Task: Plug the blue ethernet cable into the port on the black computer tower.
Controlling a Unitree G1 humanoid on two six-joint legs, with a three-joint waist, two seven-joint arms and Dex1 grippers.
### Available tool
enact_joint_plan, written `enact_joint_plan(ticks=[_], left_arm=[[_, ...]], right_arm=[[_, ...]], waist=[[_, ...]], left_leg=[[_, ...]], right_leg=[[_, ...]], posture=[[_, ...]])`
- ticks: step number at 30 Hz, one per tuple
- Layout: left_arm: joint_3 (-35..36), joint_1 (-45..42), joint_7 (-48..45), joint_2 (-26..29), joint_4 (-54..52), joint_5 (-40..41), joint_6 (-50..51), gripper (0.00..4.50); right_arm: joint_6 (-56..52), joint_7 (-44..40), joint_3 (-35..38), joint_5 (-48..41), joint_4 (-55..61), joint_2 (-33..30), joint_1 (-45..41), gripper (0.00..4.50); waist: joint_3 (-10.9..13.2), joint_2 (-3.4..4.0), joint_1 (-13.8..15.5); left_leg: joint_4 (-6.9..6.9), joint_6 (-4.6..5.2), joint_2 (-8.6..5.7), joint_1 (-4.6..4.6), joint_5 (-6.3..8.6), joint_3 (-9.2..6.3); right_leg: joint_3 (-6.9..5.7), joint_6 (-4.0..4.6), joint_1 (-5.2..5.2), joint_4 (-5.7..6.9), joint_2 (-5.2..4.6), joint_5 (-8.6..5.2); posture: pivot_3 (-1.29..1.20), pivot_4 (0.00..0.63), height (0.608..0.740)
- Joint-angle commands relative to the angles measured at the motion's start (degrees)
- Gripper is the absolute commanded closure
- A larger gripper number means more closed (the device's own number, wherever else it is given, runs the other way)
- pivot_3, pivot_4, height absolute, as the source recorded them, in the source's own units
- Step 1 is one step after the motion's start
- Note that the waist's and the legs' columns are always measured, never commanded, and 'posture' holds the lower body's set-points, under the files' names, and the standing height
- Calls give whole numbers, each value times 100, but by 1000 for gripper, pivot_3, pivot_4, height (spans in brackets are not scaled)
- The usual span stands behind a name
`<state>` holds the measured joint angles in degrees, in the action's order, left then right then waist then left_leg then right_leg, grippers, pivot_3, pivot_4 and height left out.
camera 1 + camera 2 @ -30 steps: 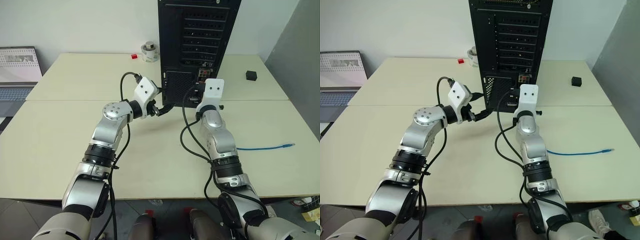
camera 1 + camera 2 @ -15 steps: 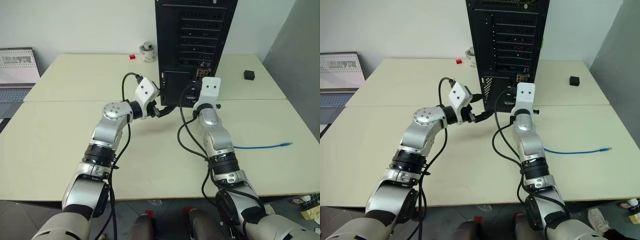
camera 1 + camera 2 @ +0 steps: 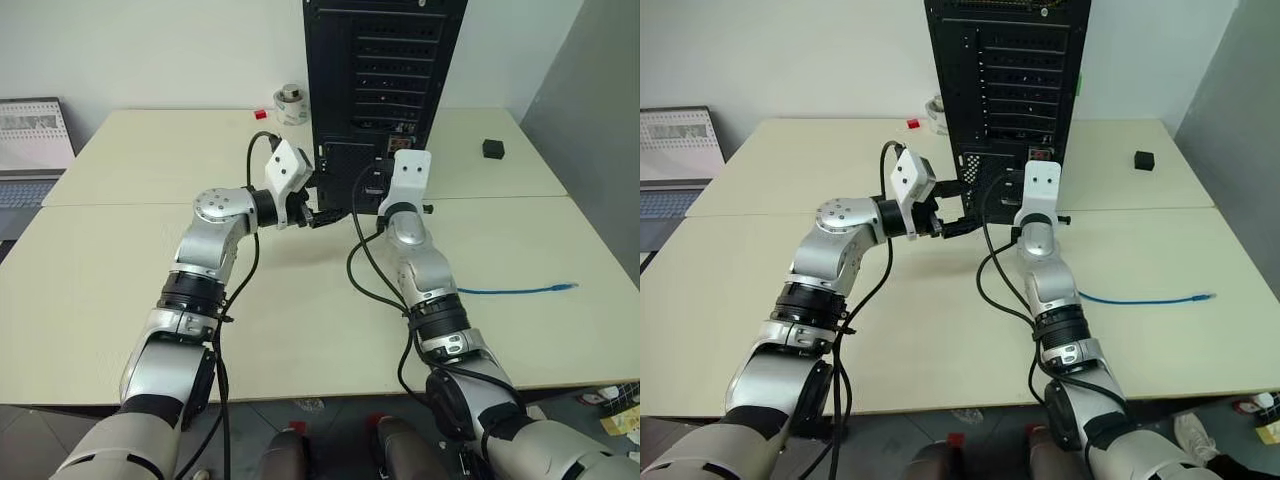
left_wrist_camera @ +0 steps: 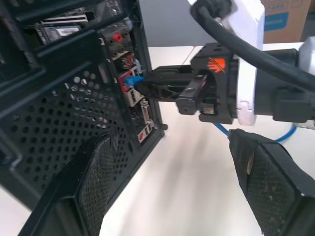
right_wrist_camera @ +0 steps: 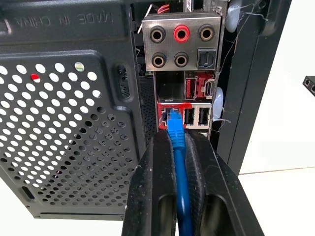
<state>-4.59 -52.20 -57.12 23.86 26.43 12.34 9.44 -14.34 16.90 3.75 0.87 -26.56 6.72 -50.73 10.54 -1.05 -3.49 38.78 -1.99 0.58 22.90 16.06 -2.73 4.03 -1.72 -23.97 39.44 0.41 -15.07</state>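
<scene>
Right wrist view shows my right tool (image 5: 181, 147) pinching the thin blue ethernet cable (image 5: 176, 130) at the small dark port (image 5: 170, 115) on the tall black computer tower (image 3: 385, 80), so I would push straight in gently, left tool (image 4: 167, 196) open beside it.

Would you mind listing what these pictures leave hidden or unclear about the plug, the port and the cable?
- Plug seating: in the right wrist view the blue ethernet cable meets the port, but the plug body covers the socket, so full seating cannot be told.
- Cable run: the right gripper, shut on it, and the arm hide the stretch from the port to the table.
- Black computer tower: top cut off by the head views' edge.
</scene>
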Motion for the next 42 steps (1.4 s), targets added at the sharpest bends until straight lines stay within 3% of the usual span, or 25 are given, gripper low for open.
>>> enact_joint_plan(ticks=[1, 6, 8, 18, 26, 29, 33, 37, 42], left_arm=[[138, -155, -38, 61, -21, 24, -183, 736], [169, -159, -6, 72, 51, 8, -245, 736], [179, -163, 6, 77, 73, 8, -266, 736], [216, -281, 209, 82, 310, -111, -535, 736], [141, -174, 581, 211, 312, -424, -577, 736], [118, -7, 698, 307, 93, -561, -586, 736], [178, 187, 687, 465, -232, -527, -364, 736], [274, 277, 636, 614, -450, -421, -62, 736], [358, 449, 561, 726, -769, -301, 140, 736]], right_arm=[[223, -2, 116, -73, -49, -68, -364, 4499], [379, -271, 98, -212, -86, -52, -286, 4499], [404, -315, 95, -229, -69, -72, -229, 3799], [82, -412, 75, -279, 445, -178, 46, 1704], [-1150, -1060, -232, -438, 2622, -400, 1085, 121], [-1841, -1648, -432, -692, 3583, -731, 1541, 17], [-2399, -2844, -472, -1161, 4689, -1793, 2047, 17], [-2682, -3582, 22, -1586, 4951, -2729, 2178, 17], [-2827, -4316, 315, -2153, 5016, -3385, 2073, 17]], waist=[[0, 0, -1], [0, 0, -28], [0, 0, -50], [0, 0, -77], [0, 0, -73], [0, 0, -60], [0, 0, -15], [1, 0, 28], [1, 0, 36]], left_leg=[[0, 0, 0, 0, 0, 1], [2, 0, 0, 0, -1, 3], [2, 0, 0, 0, -1, 3], [-4, -1, 1, 8, 0, 3], [-4, 0, 1, 12, 0, -1], [-5, 0, 1, 14, 0, -3], [-3, 0, 0, 14, 0, -2], [-3, 1, 0, 14, 0, -2], [-4, 1, 1, 14, 1, -5]], right_leg=[[1, 0, -1, 3, 0, 0], [3, 0, -6, 14, 0, 0], [4, 0, -7, 16, 0, 0], [3, 1, -14, 7, -1, -1], [1, 0, -15, 5, -2, -1], [0, 0, -15, 0, -2, -1], [0, 0, -13, -3, -2, -1], [-3, -1, -9, -13, 1, -2], [-8, -1, -2, -25, 2, -2]], posture=[[0, 150, 740], [0, 150, 740], [0, 150, 740], [0, 150, 740], [0, 150, 740], [0, 150, 740], [0, 150, 740], [0, 150, 740], [0, 150, 740]])
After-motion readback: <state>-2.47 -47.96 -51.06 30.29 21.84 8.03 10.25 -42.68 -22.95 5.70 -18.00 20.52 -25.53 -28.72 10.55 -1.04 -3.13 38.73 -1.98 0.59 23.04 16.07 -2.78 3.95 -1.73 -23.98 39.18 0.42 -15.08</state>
